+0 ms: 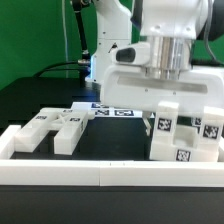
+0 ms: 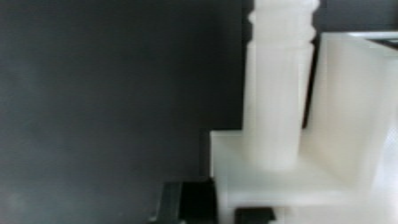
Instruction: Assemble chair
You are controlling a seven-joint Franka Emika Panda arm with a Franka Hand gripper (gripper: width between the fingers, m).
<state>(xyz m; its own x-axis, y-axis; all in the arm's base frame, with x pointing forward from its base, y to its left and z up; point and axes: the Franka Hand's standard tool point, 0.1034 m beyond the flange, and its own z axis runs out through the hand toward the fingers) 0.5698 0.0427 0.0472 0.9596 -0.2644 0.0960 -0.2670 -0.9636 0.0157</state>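
Over the tagged chair parts [image 1: 182, 135], the arm [image 1: 166, 42] points straight down.

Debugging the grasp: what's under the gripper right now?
White tagged chair parts stand under the gripper; the wrist view shows an upright post beside a slab. The chair parts cover the contact, but the gripper has most likely closed on one of them.

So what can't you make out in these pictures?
Exterior view: the gripper ends behind the chair parts, so open or shut is unclear.
Exterior view: the arm is cut off by the top edge.
Wrist view: the white post is blurred; which part it is, I cannot tell.
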